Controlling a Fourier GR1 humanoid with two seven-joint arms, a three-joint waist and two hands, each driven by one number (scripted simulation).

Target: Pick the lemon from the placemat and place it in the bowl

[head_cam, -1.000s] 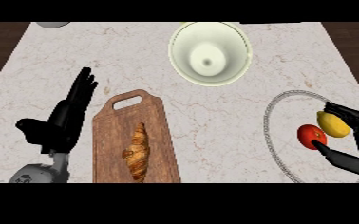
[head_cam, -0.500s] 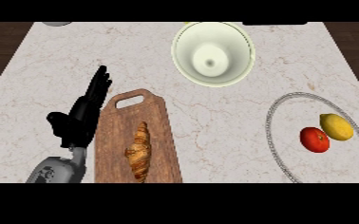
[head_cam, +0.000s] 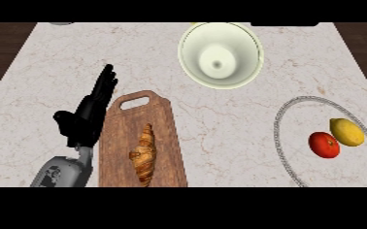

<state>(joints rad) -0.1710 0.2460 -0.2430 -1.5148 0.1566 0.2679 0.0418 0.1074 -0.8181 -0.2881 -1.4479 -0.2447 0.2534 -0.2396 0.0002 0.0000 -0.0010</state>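
A pale marble counter (head_cam: 50, 63) with faint brown veins fills nearly the whole head view, and a strip of dark wood floor (head_cam: 10, 43) shows past its left and right ends. Toward the far edge, right of the middle, stands a cream bowl (head_cam: 220, 54), seen from above and with nothing in it. At the right edge lies a round placemat (head_cam: 287, 121) with a grey patterned rim, partly cut off by the view's border. On it rests the lemon (head_cam: 347, 132), and a red tomato (head_cam: 324, 144) lies just beside the lemon on its left, touching or nearly so. Left of the middle, near the front, lies a wooden cutting board (head_cam: 168, 140) with a handle slot at its far end, and a croissant (head_cam: 145, 154) lies lengthwise on it. The left hand (head_cam: 87, 116) rests just beside the board's left edge, fingers straight and pointing away, holding nothing. The right hand does not show.
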